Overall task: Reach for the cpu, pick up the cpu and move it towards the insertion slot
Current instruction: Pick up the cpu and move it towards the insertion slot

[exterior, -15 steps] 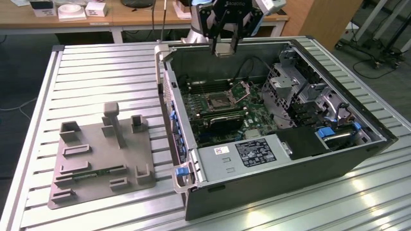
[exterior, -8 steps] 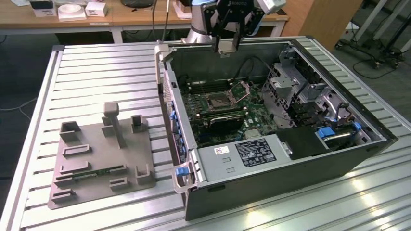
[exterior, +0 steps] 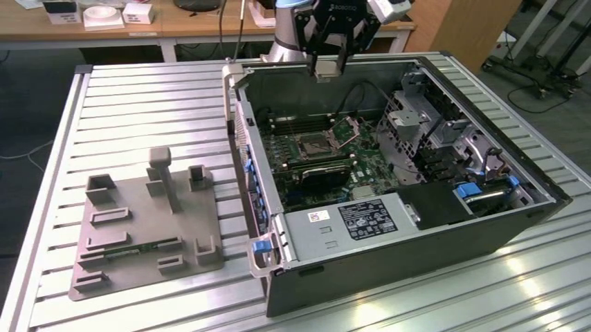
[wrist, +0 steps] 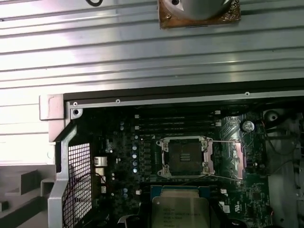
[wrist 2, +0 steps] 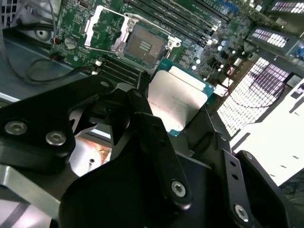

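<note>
My gripper (exterior: 326, 72) hangs above the back wall of the open computer case, shut on the cpu (exterior: 325, 68). In the second wrist view the cpu (wrist 2: 176, 100) is a flat silvery square with a pale rim and green edge, clamped by its sides between the black fingers (wrist 2: 142, 111). The first wrist view has the cpu (wrist: 180, 210) just short of the insertion slot (wrist: 184, 156). That insertion slot (exterior: 312, 144) (wrist 2: 142, 45) lies open on the green board, dark in the centre, its shiny metal bracket hinged back. The cpu is held in the air, well above the slot.
The open computer case (exterior: 420, 221) lies on a ribbed metal table (exterior: 138, 104), with drive cages and cables on the exterior view's right. A grey fixture plate (exterior: 143, 221) stands on the exterior view's left. Long black memory slots (wrist: 175, 121) run beside the socket. My own base, on a copper-coloured plate, stands outside the case.
</note>
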### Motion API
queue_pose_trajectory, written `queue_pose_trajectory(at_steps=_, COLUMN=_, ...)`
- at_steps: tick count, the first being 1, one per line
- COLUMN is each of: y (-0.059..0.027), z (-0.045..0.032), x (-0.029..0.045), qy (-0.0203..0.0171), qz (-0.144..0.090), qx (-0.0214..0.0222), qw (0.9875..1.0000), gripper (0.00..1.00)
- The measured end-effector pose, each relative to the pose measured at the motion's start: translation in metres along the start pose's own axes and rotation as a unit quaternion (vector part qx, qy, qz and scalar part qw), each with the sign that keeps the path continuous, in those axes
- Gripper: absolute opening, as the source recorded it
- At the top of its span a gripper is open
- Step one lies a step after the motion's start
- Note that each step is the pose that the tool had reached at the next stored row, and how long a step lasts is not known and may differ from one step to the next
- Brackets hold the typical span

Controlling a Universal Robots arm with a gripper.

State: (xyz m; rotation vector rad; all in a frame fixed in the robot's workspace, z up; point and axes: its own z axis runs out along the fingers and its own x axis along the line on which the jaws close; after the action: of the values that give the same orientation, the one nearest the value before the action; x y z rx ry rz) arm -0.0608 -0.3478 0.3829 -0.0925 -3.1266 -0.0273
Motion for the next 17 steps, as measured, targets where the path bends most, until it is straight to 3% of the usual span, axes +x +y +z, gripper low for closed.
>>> queue_pose_trajectory(at_steps=4, y=0.0013, z=0.0022, x=-0.0028, qy=-0.0003, qz=0.007, qx=-0.0002, qw=1.0000, gripper=0.55)
queue_pose_trajectory(at_steps=7, y=0.0039, z=0.0026, x=-0.0036, qy=-0.0026, qz=0.008, qx=-0.0004, qw=1.0000, gripper=0.55)
queue_pose_trajectory(at_steps=9, y=0.0062, z=0.0029, x=-0.0036, qy=-0.0093, qz=0.008, qx=-0.0008, qw=0.9999, gripper=0.55)
queue_pose_trajectory(at_steps=13, y=0.0107, z=0.0038, x=-0.0034, qy=-0.0312, qz=0.007, qx=-0.0024, qw=0.9995, gripper=0.55)
queue_pose_trajectory(at_steps=17, y=0.0156, z=0.0082, x=-0.0031, qy=-0.0316, qz=0.006, qx=-0.0024, qw=0.9995, gripper=0.55)
